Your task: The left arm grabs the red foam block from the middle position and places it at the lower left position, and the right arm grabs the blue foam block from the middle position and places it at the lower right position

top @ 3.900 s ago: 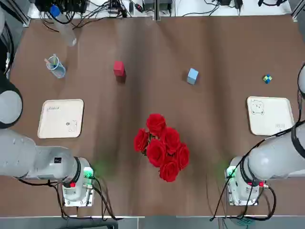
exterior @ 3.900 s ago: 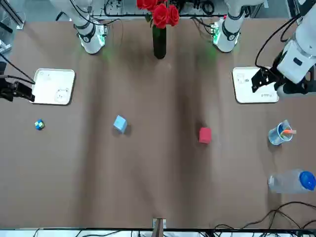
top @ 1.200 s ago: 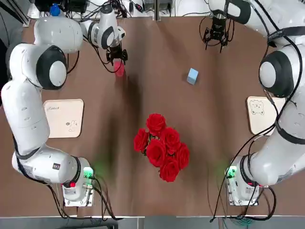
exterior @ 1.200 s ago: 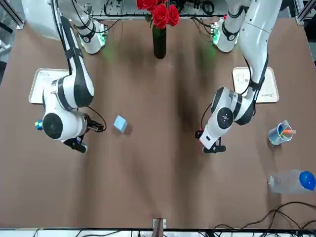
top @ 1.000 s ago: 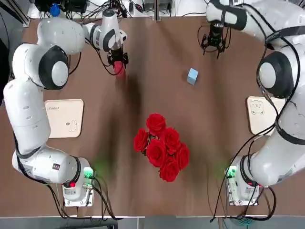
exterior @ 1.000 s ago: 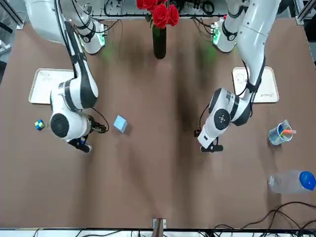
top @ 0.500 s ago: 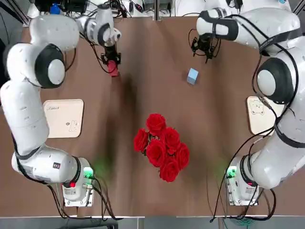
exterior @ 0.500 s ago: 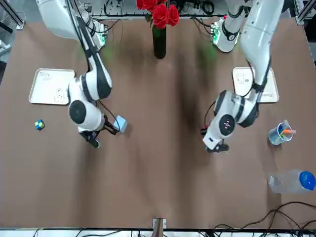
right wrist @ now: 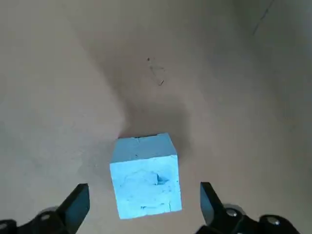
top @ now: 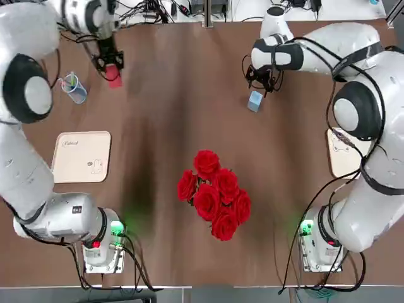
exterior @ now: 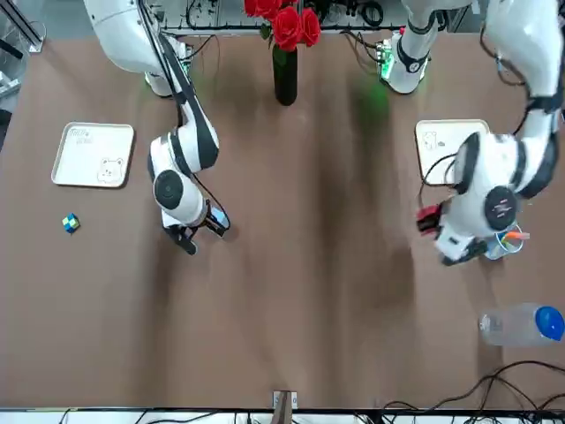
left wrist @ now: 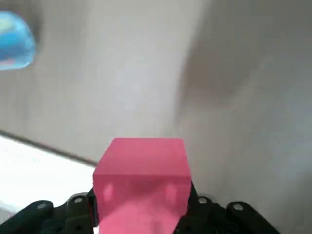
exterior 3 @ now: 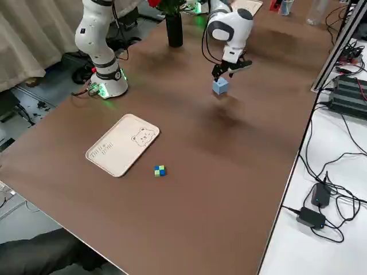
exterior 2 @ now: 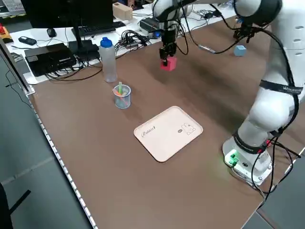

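On the table's (top: pixel 189 126) left side I see a cream tray (top: pixel 82 156) midway along the edge, with a clear cup (top: pixel 74 89) holding coloured sticks nearer the far left corner and a plastic bottle (exterior 2: pixel 108 59) with a blue cap beyond it. My left gripper (top: pixel 108 65) sits just beside that cup, toward the far edge, and its fingers are clamped on the red foam block (top: pixel 113 75); from the left side camera the block hangs clear of the table surface, and my left wrist camera shows it squeezed between the pads. At the centre, closer to the near edge, stands a vase of red roses (top: pixel 213 194). Right of centre toward the far edge, my right gripper (top: pixel 260 82) hangs over the blue foam block (top: pixel 255 100) with its fingers (right wrist: pixel 75 207) spread wide to either side of it; the block rests on the table, not gripped. On the right edge lies a second cream tray (exterior: pixel 95 155) with a bear drawing, and a small multicoloured cube (exterior 3: pixel 160 170) sits toward the far right corner.
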